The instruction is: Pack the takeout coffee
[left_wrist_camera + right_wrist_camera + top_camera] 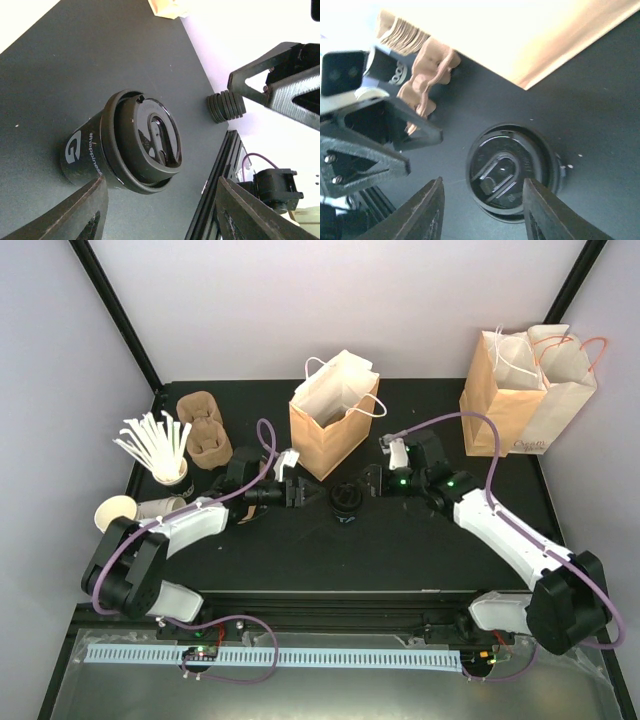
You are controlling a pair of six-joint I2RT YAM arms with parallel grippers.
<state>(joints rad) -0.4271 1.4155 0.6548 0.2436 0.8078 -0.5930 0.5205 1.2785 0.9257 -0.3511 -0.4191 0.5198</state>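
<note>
Both arms stretched inward, left gripper (pixel 296 490) spread apart, right gripper (pixel 372 480) spread apart

My left arm (pixel 170 530) and right arm (pixel 510 535) match, with glossy white shells over the long links and chunky black housings at every joint. A thin purple cable (pixel 496 455) loops off each one and trails back toward the black base. Two green lights (pixel 402 480) glow on my right wrist, and a small white block (pixel 288 458) caps each wrist. My jaws are matte black plastic with a fine layered grain. Their fingers (pixel 82 212) are broad, with edges worn pale. Behind them sit open triangular brackets (pixel 272 70) fixed with small silver screws (pixel 331 159).
</note>
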